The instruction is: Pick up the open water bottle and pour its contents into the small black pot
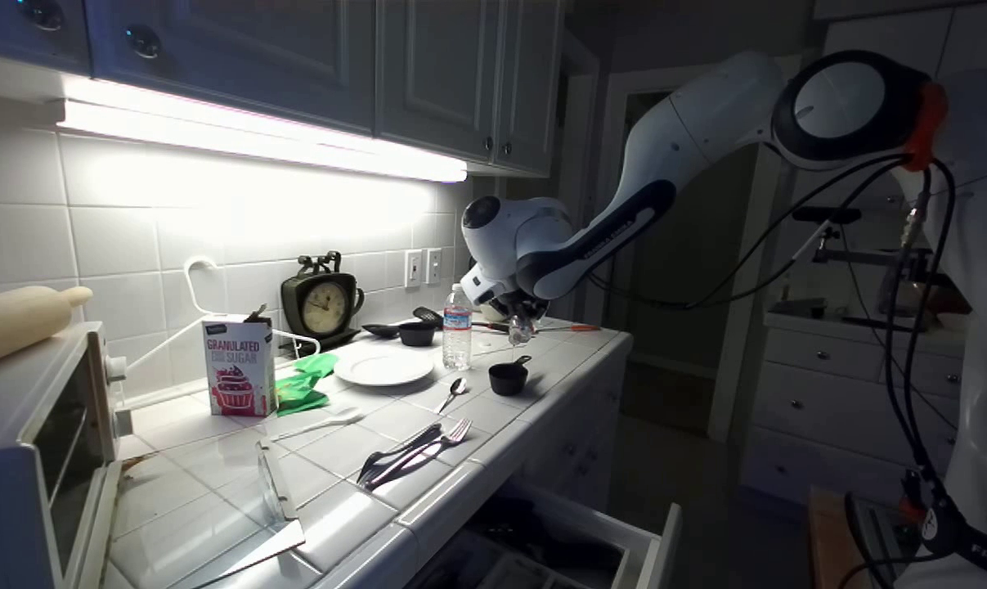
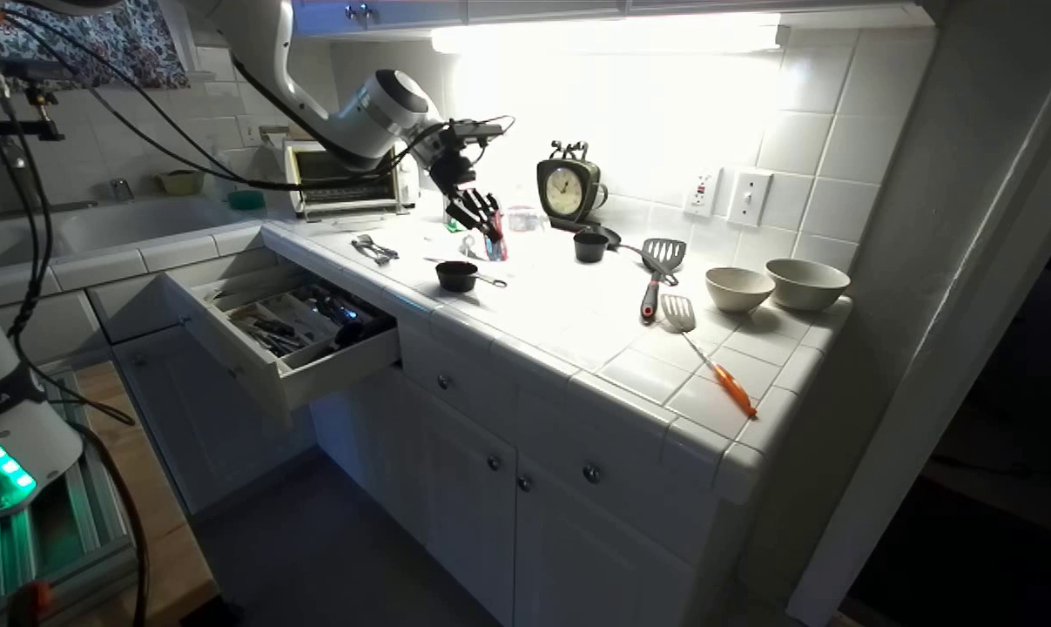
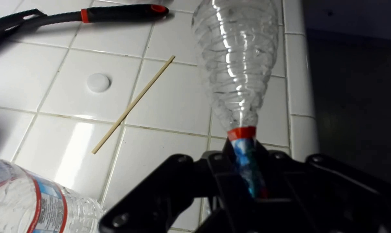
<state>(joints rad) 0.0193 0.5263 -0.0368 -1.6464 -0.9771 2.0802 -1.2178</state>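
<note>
One clear water bottle (image 3: pixel 235 64) runs down from the top edge of the wrist view into the gripper (image 3: pixel 246 152), below and right of middle, whose fingers are clamped on its label and squeeze it narrow. A second bottle (image 3: pixel 40 200) is cut off at lower left. On the white tiled counter (image 3: pixel 166 106), left of middle, lie a white disc (image 3: pixel 98 83) and a thin wooden stick (image 3: pixel 133 104).

In an exterior view, the held bottle's see-through end (image 1: pixel 520 332) shows just under the gripper, right of the frame's middle. Lower down, with a gap between, the small black pot (image 1: pixel 508 379) stands on the counter. The second bottle is upright left of the gripper, near a white plate (image 1: pixel 383 368) and another black pot (image 1: pixel 417 334).

In an exterior view, the gripper (image 2: pixel 494 228) is left of the frame's middle, above and right of the small black pot (image 2: pixel 457 277); glare blurs the bottle at its fingertips.
</note>
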